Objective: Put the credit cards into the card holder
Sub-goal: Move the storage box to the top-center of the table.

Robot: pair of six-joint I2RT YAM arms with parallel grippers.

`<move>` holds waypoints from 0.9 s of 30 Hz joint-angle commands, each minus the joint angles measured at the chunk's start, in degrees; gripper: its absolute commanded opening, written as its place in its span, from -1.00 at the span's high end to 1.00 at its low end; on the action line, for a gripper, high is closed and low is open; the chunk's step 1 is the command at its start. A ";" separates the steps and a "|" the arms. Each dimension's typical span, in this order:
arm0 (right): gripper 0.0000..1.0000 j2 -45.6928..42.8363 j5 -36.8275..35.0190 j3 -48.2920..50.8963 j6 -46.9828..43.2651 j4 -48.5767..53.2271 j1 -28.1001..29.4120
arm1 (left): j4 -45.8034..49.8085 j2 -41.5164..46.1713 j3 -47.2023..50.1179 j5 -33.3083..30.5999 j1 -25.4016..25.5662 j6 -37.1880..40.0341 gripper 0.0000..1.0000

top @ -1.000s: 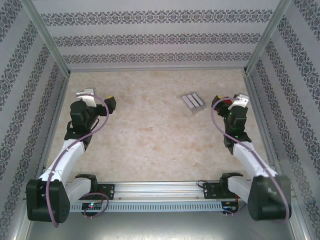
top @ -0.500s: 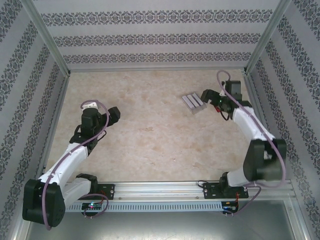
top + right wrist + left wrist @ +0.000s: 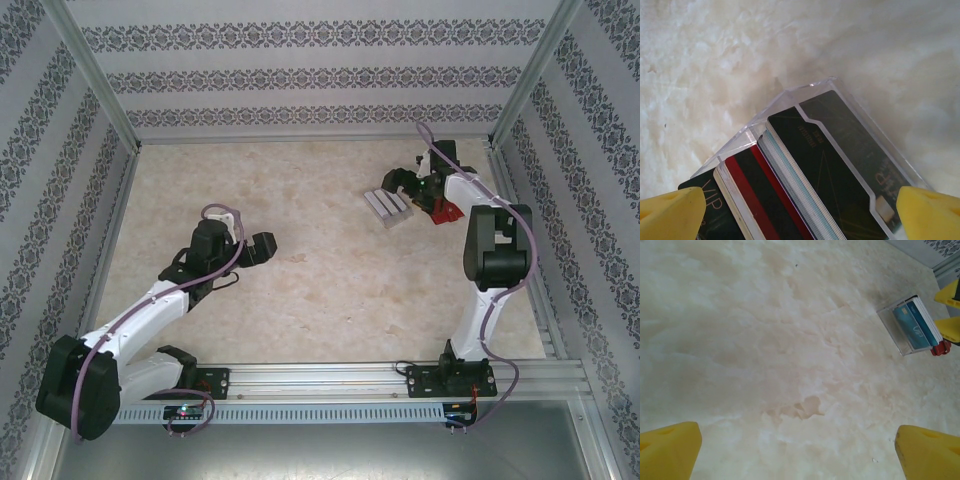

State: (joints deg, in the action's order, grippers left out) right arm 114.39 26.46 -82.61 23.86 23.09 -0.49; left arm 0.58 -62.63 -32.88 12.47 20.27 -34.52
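Right gripper [image 3: 801, 215], jaws spread above the tightly packed credit cards [image 3: 830, 165], risks pinching several together; left gripper [image 3: 800, 450] hovers, likewise spread.

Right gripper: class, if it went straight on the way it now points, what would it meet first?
Probably the credit cards standing in the clear stand, dead ahead of the open right gripper; nothing shows between them, though depth is unclear.

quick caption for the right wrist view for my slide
Open right claw poised close above the credit cards, packed together in a clear stand on the pale marbled table.
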 commanded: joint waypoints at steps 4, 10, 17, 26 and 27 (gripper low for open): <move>-0.96 0.96 10.37 4.19 1.28 -4.40 1.84 | 7.24 -1.22 -4.92 -1.17 0.33 -1.09 -0.99; -0.96 -1.44 15.63 12.86 7.92 -15.34 5.94 | 11.92 -4.28 -7.09 -8.05 0.33 -4.92 -0.99; -0.96 -0.57 11.86 12.18 12.63 -20.32 14.99 | 10.52 -5.70 -6.37 -12.55 0.33 -3.47 -0.99; -0.96 0.26 10.17 6.57 13.96 -19.84 19.25 | -10.88 -7.83 2.85 -13.60 0.59 2.79 -0.99; -0.96 -1.64 8.80 7.30 13.10 -18.43 18.85 | -12.44 -7.72 3.82 -13.82 0.78 2.63 -0.99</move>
State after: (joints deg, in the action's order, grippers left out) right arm 116.53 37.76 -74.96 37.21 3.40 19.16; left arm -1.67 -70.24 -31.42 -0.34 20.32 -34.70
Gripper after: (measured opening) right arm 0.980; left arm 0.997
